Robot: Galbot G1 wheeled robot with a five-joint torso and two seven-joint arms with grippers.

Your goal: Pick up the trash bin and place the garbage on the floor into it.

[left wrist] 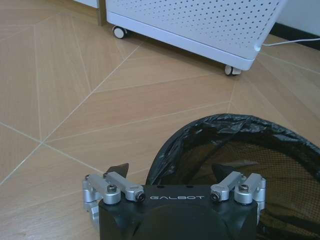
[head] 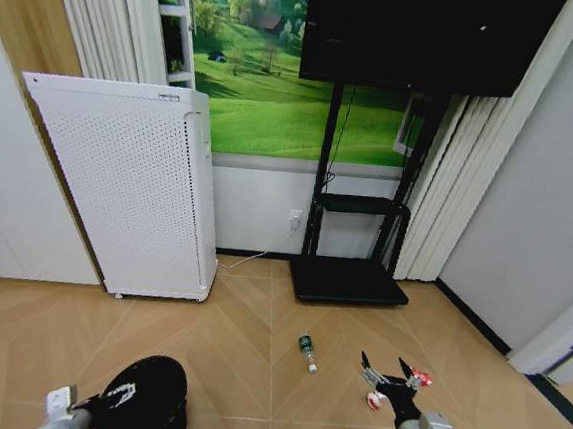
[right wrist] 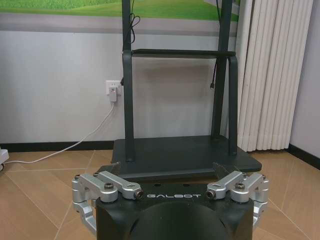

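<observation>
The trash bin (head: 155, 396), black and lined with a black bag, stands on the floor at the lower left. My left gripper (head: 118, 397) is at its left side. In the left wrist view this gripper (left wrist: 169, 170) is open and straddles the bin's rim (left wrist: 167, 147), one finger inside the mesh and one outside. A dark green bottle (head: 307, 352) with a white cap lies mid-floor. My right gripper (head: 391, 372) hangs open to its right. A red wrapper (head: 421, 380) and a red-and-white piece (head: 375, 401) lie beside it. In the right wrist view the open gripper (right wrist: 166, 170) holds nothing.
A tall white perforated appliance (head: 127, 201) on wheels stands at the left wall, with a white cable along the skirting. The black TV stand's base (head: 349, 280) sits against the back wall. A grey wall (head: 526, 225) closes the right side. Bare wooden floor (head: 248, 312) lies between.
</observation>
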